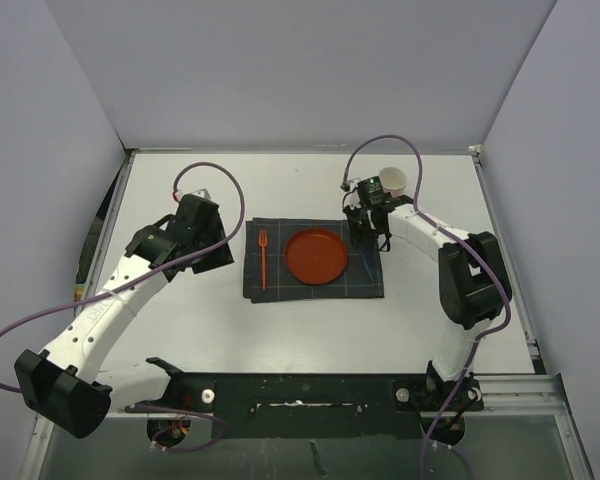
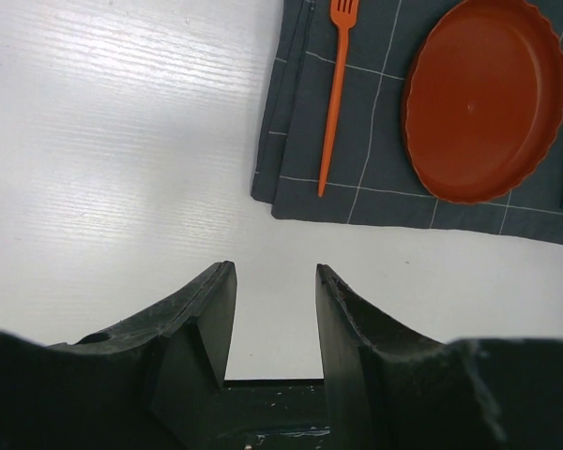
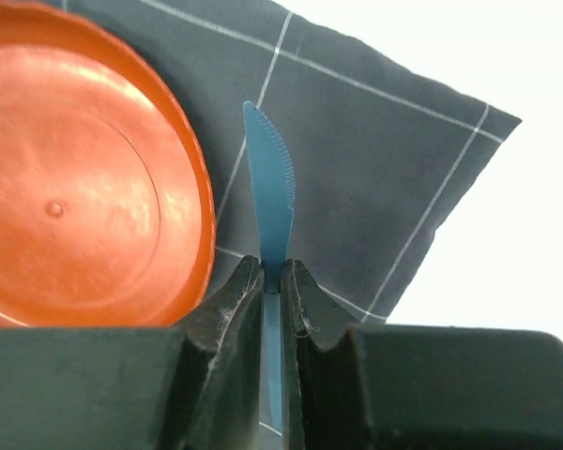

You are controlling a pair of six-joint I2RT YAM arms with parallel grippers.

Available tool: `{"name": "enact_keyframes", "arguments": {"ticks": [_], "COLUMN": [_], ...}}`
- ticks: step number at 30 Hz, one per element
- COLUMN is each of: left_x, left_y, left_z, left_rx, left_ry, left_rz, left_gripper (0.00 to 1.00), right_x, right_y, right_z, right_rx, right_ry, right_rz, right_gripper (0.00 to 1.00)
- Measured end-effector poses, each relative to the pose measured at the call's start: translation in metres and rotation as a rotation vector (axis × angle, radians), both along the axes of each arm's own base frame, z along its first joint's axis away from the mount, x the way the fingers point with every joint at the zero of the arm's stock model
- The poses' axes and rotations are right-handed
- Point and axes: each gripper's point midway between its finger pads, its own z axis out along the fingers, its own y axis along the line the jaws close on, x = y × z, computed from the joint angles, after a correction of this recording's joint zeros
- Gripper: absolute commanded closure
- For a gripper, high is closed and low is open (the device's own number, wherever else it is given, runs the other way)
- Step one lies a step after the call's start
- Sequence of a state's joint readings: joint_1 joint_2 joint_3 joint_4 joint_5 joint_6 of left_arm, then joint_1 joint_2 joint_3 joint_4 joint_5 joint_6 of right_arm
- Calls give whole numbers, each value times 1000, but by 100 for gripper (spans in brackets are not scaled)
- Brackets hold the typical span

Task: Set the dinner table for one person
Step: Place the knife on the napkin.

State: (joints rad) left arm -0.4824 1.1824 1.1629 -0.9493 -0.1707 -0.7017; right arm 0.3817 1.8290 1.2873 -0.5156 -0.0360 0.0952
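The white dinner table (image 1: pixel 310 340) carries a dark grid-lined mat (image 1: pixel 314 288). On the mat lie an orange plate (image 1: pixel 316 256) and an orange fork (image 1: pixel 263 256) to its left. Both show in the left wrist view, plate (image 2: pixel 483 98) and fork (image 2: pixel 335 89). My right gripper (image 1: pixel 366 232) is shut on a blue knife (image 3: pixel 273 192), holding it over the mat's right strip beside the plate (image 3: pixel 75 183). My left gripper (image 2: pixel 274 277) is open and empty over bare table, left of the mat (image 2: pixel 357 141).
A white cup (image 1: pixel 393 181) stands on the table behind my right gripper, near the back right. Metal rails edge the table, and grey walls close in on three sides. Purple cables loop above both arms.
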Motion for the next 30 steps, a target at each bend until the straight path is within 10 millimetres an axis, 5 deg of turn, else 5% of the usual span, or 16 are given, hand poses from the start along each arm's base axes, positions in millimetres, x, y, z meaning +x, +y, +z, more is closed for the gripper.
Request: {"name": "enact_keyframes", "arguments": {"ticks": [6, 15, 30], "left_x": [-2, -7, -15], "left_y": [0, -2, -8], "left_z": [3, 6, 18], "left_rx": [-10, -45, -127], "left_ry": [6, 14, -1], "left_rz": [17, 40, 68], "left_gripper": [62, 62, 62], "right_x": [12, -10, 5], "right_y": [11, -10, -29], "right_z": [3, -38, -16], "right_rx": [97, 57, 26], "right_ry": [-35, 5, -125], "right_rz": [-134, -289, -327], "right_gripper": [100, 100, 100]}}
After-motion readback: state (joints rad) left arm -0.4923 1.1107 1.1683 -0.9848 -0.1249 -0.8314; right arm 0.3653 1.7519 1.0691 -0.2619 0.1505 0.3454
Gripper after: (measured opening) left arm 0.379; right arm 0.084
